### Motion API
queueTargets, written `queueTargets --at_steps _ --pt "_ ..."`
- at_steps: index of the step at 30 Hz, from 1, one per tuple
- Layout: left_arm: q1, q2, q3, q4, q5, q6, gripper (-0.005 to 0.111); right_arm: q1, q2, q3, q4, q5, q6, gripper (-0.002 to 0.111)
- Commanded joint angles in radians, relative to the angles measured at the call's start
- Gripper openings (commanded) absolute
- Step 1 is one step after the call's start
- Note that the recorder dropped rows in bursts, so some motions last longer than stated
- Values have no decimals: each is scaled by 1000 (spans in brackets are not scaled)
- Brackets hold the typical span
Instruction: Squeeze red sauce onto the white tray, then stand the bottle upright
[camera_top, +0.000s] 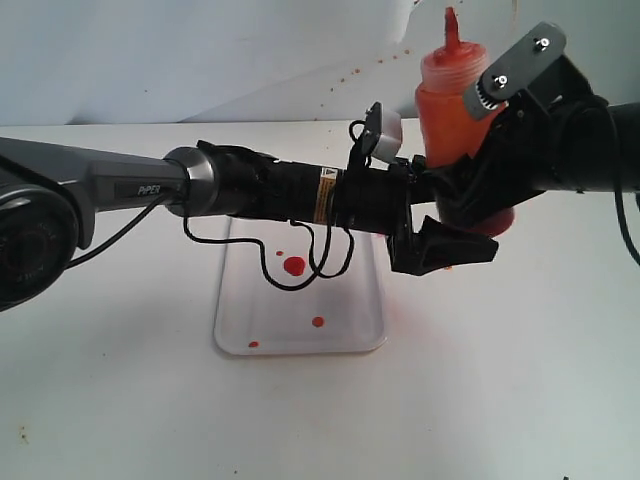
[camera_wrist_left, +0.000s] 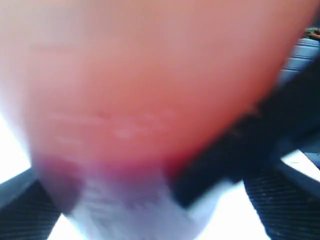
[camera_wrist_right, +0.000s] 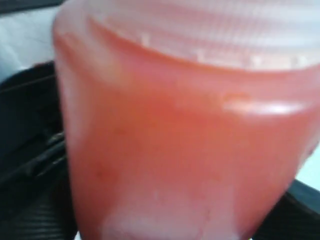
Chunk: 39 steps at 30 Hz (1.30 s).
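Where the counter (camera_top: 480, 400) runs past the far right corner of the tray (camera_top: 350, 340), the bottle (camera_top: 445, 110) is held nozzle-up in the air — settle it flat before letting go. The left fingers (camera_wrist_left: 285, 210) and right fingers (camera_wrist_right: 35, 210) flank it; which of them clench it I cannot tell. Withdraw one side at a time, straight outward — no nudging. Red drops (camera_top: 294, 265) dot the tray.

Plain white tabletop (camera_top: 480, 390), pretty clean apart from a few tiny brownish specks (camera_top: 21, 433) at the near left and red sauce spots right of the tray. The white tray (camera_top: 300, 349) lies flat on it, roughly mid-table. The bottle (camera_top: 445, 110) is upright just past the tray's far right corner, but it's held in the air, not touching the tabletop.
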Motion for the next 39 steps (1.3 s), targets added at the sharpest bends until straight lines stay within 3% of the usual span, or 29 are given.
queueTargets --at_steps 1,8,14,20,29,35,39 --pt "-1 -17 -4 40 17 -58 104 -8 -5 -1 16 -158 -18 0" --pt "31 -17 -4 98 12 -164 105 -10 5 -1 19 -299 -16 0" --pt "119 -17 -4 138 -66 -299 105 -60 98 -7 10 -314 43 0" --pt "186 -40 -4 247 -66 -403 105 -91 222 -108 7 -274 89 0" --pt "227 -75 -4 328 -66 -451 105 -91 431 -273 11 -257 100 0" --pt "258 -77 -4 281 -66 -452 105 -91 544 -378 11 -207 100 0" --pt "263 -75 -4 150 -66 -368 105 -91 560 -407 11 -126 10 0"
